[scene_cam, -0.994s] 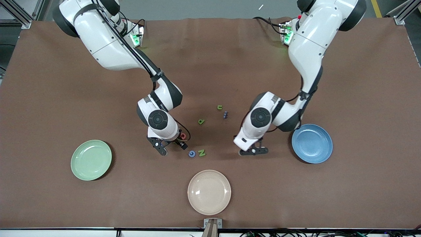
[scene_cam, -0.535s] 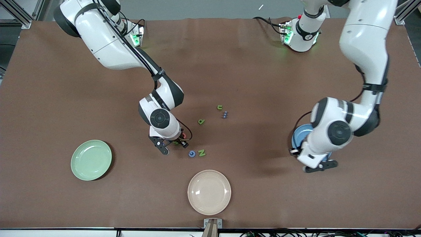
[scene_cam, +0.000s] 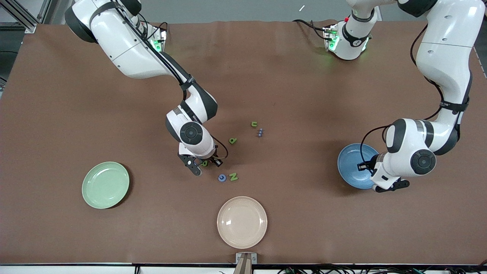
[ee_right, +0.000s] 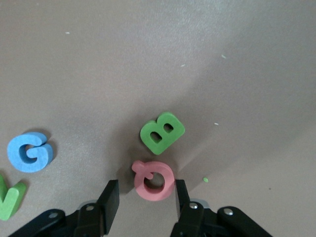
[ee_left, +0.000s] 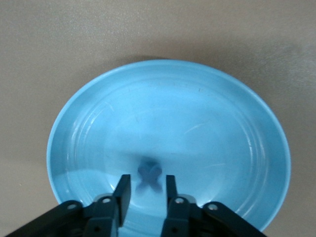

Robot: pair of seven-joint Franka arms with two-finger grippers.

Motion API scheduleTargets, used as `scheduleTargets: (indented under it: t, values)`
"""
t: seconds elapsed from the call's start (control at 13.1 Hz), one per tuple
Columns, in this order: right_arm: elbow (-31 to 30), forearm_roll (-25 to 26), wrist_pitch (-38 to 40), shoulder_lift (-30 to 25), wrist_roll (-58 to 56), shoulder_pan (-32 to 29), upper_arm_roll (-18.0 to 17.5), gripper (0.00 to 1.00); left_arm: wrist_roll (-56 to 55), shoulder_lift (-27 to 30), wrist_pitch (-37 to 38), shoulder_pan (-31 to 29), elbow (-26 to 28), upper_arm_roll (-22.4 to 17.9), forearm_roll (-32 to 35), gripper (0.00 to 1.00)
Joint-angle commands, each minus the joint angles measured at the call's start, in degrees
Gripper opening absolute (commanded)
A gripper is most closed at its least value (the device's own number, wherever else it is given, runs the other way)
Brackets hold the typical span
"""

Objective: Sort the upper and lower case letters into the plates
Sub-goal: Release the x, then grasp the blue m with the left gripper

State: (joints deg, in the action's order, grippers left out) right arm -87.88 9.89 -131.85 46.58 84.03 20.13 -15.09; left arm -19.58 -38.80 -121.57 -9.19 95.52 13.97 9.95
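Note:
My left gripper (scene_cam: 390, 185) hangs over the blue plate (scene_cam: 352, 167). In the left wrist view its fingers (ee_left: 124, 193) stand a little open, and a blue x (ee_left: 149, 177) lies free on the blue plate (ee_left: 197, 113) just past them. My right gripper (scene_cam: 206, 166) is low over the letters mid-table, open, its fingers (ee_right: 111, 198) on either side of a pink Q (ee_right: 154, 179) lying flat. One finger nearly touches the pink Q and the other stands apart. A green B (ee_right: 162, 132) lies beside the Q. The mint plate (scene_cam: 105, 185) holds nothing.
A blue G (scene_cam: 222, 177) and a green N (scene_cam: 233, 176) lie close to my right gripper, nearer the front camera. Farther back lie three more small letters: green (scene_cam: 233, 140), green u (scene_cam: 254, 124), blue (scene_cam: 260, 132). A cream plate (scene_cam: 242, 222) stands by the front edge.
My left arm swung from mid-table to over the blue plate, and its jaws parted and let go of the blue x. My right gripper's jaws narrowed around the pink Q.

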Motion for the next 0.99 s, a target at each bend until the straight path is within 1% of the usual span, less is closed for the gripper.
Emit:
scheduleTargets:
  t: [0.0, 0.15, 0.23, 0.31, 0.38, 0.46, 0.54, 0.69, 0.84, 0.92]
  values:
    - [0.34, -0.4, 0.27, 0.18, 0.61, 0.0, -0.29, 0.47, -1.85, 5.91, 0.28, 1.0, 3.35, 1.32, 0.77, 1.0]
    - [0.25, -0.4, 0.19, 0.18, 0.53, 0.0, -0.29, 0.48, -6.76, 7.42, 1.68, 3.64, 3.54, 4.03, 0.77, 0.99]
    - [0.16, -0.31, 0.1, 0.18, 0.26, 0.0, -0.21, 0.5, -10.62, 7.34, 1.51, 4.69, 3.28, 6.05, -0.1, 0.97]
    - [0.16, -0.31, 0.1, 0.18, 0.26, 0.0, -0.2, 0.51, -15.96, 6.99, 1.07, 5.14, 3.27, 8.24, -0.19, 0.96]
    - [0.16, -0.22, 0.01, 0.27, 0.26, 0.0, -0.2, 0.52, -21.93, 6.38, 0.55, 5.23, 3.19, 11.14, -0.28, 0.92]
    - [0.16, -0.13, 0.01, 0.35, 0.26, 0.0, -0.2, 0.53, -28.08, 5.41, -0.59, 5.75, 3.18, 13.17, -0.28, 0.9]
    - [0.16, 0.04, -0.08, 0.36, 0.26, -0.09, -0.2, 0.53, -31.71, 4.97, -0.95, 7.5, 3.1, 13.62, -0.19, 0.9]
    - [-0.01, 0.31, -0.25, 0.44, 0.09, -0.09, -0.12, 0.53, -39.61, 3.56, -1.65, 12.24, 3.01, 13.63, -0.54, 0.86]
    - [-0.01, 0.39, -0.25, 0.44, 0.0, -0.09, -0.03, 0.51, -52.86, 1.9, -4.36, 15.5, 3.1, 13.63, -0.54, 0.84]
    - [-0.1, 0.48, -0.17, 0.44, 0.0, -0.09, -0.03, 0.48, -60.24, 0.84, -6.03, 16.82, 3.1, 13.63, -0.46, 0.83]
